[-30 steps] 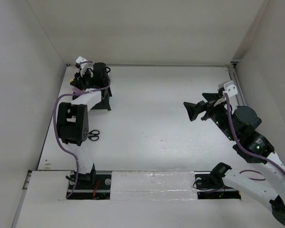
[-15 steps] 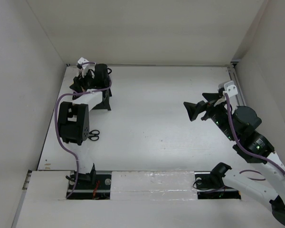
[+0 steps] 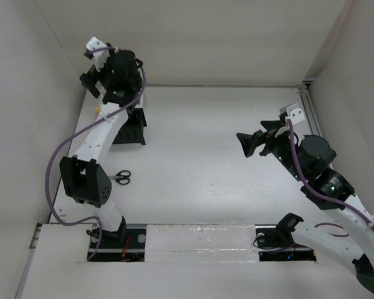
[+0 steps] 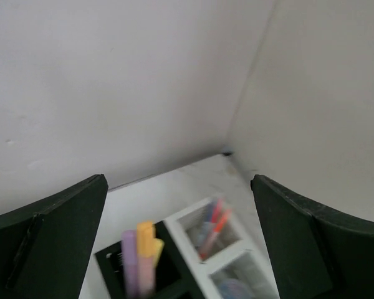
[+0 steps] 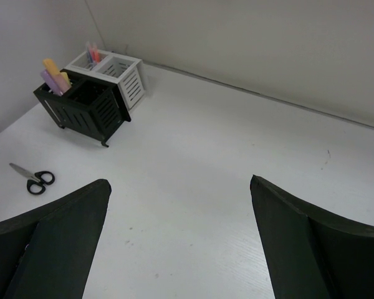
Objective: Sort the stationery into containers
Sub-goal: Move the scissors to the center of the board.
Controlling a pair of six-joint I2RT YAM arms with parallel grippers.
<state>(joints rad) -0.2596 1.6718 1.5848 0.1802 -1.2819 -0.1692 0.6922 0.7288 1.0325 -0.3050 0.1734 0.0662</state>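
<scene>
My left gripper (image 3: 96, 87) is open and empty, raised high over the back left corner; in the left wrist view (image 4: 179, 179) it looks down on both containers. The black organiser (image 4: 168, 268) holds purple and orange-yellow markers (image 4: 140, 255). Beside it, the white organiser (image 4: 190, 240) holds red and blue pens (image 4: 213, 225) in one compartment and a blurred greyish piece (image 4: 234, 289) in the other. Black-handled scissors (image 3: 119, 178) lie flat on the table left of centre. My right gripper (image 3: 252, 138) hangs open and empty over the right side, far from the scissors (image 5: 31, 176).
White walls close in the table at the back, left and right. The black organiser (image 5: 84, 109) and white organiser (image 5: 121, 71) stand together near the back left corner. The left arm's elbow (image 3: 84, 180) hangs just left of the scissors.
My left gripper has opened and lifted up and back from the organisers toward the corner. The left elbow moved toward the front and left. The right gripper shifted slightly left.
</scene>
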